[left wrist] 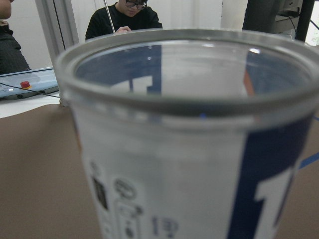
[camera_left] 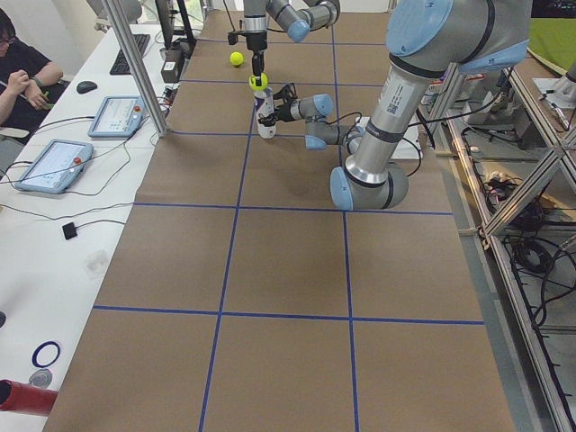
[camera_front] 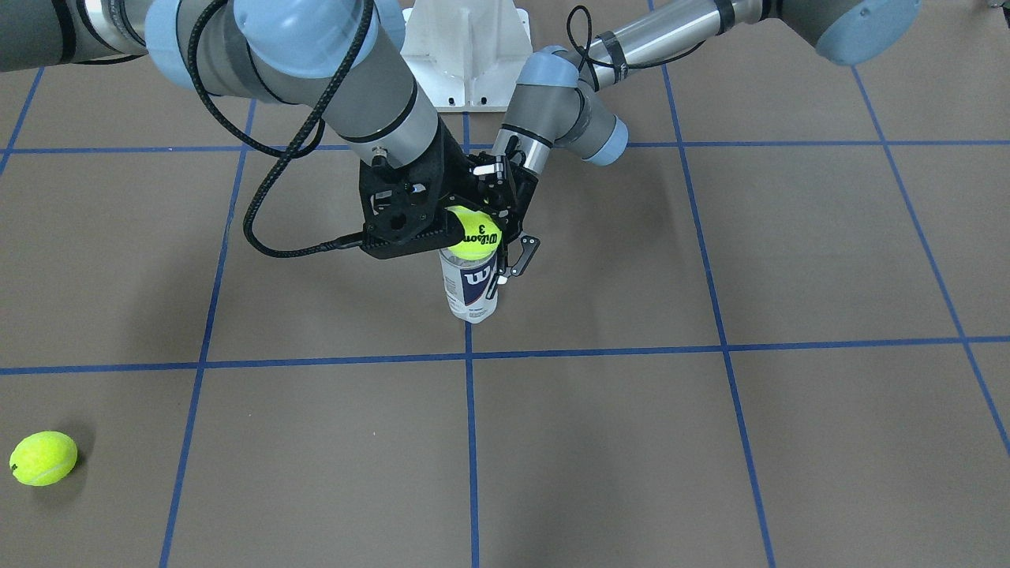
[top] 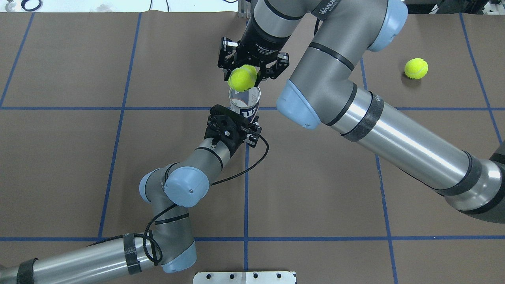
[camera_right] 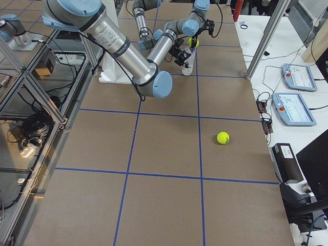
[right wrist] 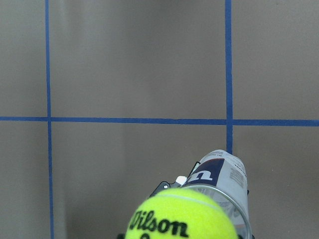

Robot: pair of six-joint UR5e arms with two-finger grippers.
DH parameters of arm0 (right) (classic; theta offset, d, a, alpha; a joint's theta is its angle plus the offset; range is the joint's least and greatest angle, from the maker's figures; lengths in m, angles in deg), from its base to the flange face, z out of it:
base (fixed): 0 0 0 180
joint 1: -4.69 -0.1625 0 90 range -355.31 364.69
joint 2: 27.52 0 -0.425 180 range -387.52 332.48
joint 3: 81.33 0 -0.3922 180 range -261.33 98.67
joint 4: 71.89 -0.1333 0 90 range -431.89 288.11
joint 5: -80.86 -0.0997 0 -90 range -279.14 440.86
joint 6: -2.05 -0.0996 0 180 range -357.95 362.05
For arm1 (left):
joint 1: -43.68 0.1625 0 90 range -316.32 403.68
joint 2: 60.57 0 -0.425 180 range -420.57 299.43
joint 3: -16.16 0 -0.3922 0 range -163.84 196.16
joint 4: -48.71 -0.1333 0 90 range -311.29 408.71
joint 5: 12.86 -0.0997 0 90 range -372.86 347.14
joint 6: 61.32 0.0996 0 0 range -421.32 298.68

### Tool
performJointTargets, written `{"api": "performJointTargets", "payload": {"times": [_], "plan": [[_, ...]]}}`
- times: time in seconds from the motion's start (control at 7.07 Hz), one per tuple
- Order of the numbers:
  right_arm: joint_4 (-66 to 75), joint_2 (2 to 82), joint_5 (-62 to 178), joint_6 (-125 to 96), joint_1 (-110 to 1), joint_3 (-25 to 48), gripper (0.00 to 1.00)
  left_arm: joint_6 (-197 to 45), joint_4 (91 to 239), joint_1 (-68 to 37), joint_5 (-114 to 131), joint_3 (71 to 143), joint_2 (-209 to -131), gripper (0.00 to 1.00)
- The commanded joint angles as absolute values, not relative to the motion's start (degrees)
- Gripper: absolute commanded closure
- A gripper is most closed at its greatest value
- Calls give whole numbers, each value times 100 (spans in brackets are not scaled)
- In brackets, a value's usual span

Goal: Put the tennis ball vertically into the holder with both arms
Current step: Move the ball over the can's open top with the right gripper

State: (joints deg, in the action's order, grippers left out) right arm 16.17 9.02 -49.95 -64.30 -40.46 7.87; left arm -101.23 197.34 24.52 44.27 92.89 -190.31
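The holder [top: 244, 103], a clear tube with a navy and white label, stands upright at the table's middle with its mouth open upward. My left gripper [top: 244, 119] is shut on its lower side. In the left wrist view the holder's rim [left wrist: 184, 99] fills the frame. My right gripper [top: 244, 75] points down and is shut on a yellow tennis ball [top: 241, 79]. The ball [camera_front: 471, 234] hangs right at the mouth of the holder [camera_front: 470, 288]; I cannot tell whether they touch. The right wrist view shows the ball [right wrist: 179, 219] over the holder [right wrist: 222, 174].
A second tennis ball [top: 416, 68] lies loose on the brown table at the far left in the front view [camera_front: 43, 457]. The white base pedestal [camera_front: 465, 47] stands behind the arms. Operators and tablets are at a side desk [camera_left: 54, 162].
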Motion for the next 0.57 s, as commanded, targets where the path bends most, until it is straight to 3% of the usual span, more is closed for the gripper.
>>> {"api": "performJointTargets", "payload": {"times": [0.0, 0.28, 0.42], "plan": [[1626, 922, -4965, -6431, -4013, 788, 99, -10122, 19734, 2452, 4427, 9289, -19048, 32], [1626, 1018, -4974, -6422, -4013, 849, 98, -10122, 19734, 2382, 4436, 9289, -19056, 32], [1626, 1071, -4974, -6422, -4013, 867, 76, -10122, 19734, 2373, 4436, 9289, -19048, 32]]}}
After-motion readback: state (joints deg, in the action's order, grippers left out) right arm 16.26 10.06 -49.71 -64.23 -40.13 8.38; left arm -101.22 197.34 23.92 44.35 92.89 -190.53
